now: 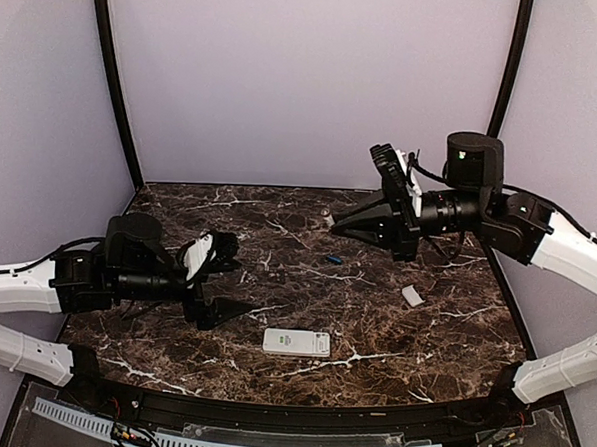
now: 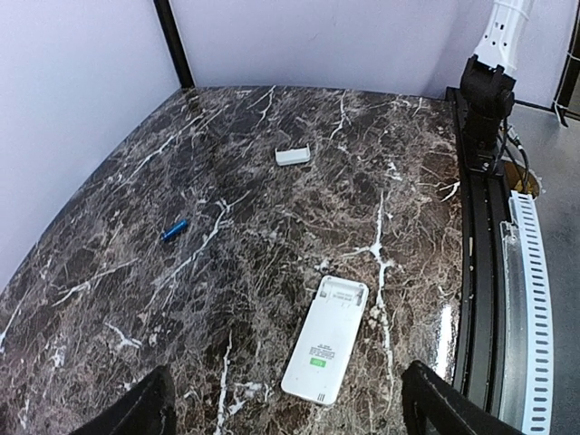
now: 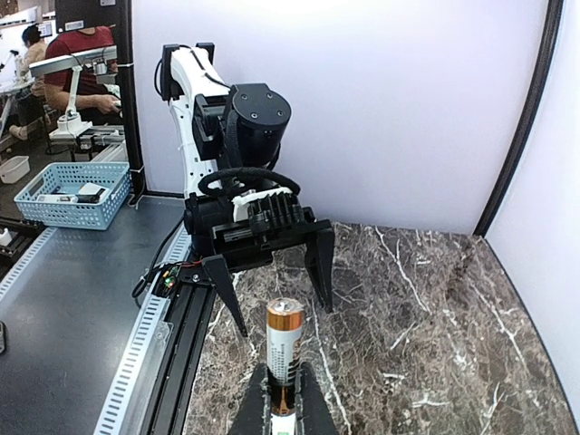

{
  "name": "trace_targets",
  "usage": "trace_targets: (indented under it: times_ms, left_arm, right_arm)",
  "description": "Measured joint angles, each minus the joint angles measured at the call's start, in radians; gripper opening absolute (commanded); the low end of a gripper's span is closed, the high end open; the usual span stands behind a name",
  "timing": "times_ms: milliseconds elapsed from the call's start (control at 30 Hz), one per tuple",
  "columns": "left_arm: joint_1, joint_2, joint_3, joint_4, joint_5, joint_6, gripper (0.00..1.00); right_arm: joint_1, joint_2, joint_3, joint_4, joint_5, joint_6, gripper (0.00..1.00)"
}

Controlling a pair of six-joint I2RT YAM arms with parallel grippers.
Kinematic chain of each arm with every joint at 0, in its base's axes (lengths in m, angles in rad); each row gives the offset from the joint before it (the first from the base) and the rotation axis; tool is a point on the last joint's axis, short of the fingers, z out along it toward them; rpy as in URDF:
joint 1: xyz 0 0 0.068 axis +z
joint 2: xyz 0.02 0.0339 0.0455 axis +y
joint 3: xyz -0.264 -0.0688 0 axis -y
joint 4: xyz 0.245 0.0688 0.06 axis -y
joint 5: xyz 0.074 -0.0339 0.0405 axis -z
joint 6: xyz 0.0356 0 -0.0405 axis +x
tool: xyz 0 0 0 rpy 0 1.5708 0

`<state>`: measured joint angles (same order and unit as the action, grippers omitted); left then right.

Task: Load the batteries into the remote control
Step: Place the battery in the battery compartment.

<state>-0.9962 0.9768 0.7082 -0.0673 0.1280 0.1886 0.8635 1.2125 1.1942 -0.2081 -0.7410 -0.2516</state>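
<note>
- Two grippers: the left gripper (image 1: pixel 237 280) stands wide open and empty; the right gripper (image 3: pixel 283 385) clamps a copper-capped battery (image 3: pixel 285 349) upright.
- Remote control (image 2: pixel 326 340) lies just ahead of the left gripper, compartment uncovered.
- Blue battery (image 2: pixel 176 230) lies farther ahead, to the left.

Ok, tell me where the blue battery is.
In the top view, the blue battery lies near the centre, beyond the remote and left of the white cover.

Dark marble table (image 1: pixel 423 340) — lilac walls (image 1: pixel 306 84) around, blue basket (image 3: pixel 68 207) beyond.
</note>
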Motion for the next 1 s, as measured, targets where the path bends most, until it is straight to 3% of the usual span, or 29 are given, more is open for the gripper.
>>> trace_targets:
  times_ms: [233, 467, 700, 833, 1000]
  left_arm:
    - [-0.019, -0.021, -0.031, 0.075, 0.018, 0.028, 0.84]
    - [-0.023, 0.035, -0.027, 0.089, -0.043, 0.005, 0.84]
    - [-0.023, 0.12, -0.026, 0.087, -0.095, -0.059, 0.85]
    - [-0.037, 0.195, -0.024, 0.055, -0.087, -0.061, 0.9]
    - [-0.123, 0.362, 0.053, -0.051, -0.077, 0.042, 0.98]
  right_arm:
    - [0.007, 0.006, 0.0, 0.036, 0.047, 0.001, 0.0]
    - [0.007, 0.074, 0.003, 0.011, 0.269, 0.246, 0.0]
    - [0.006, 0.066, -0.121, -0.07, 0.46, 0.52, 0.0]
    - [0.006, 0.067, -0.206, -0.138, 0.535, 0.638, 0.0]
    - [0.006, 0.093, -0.298, -0.201, 0.586, 0.762, 0.0]
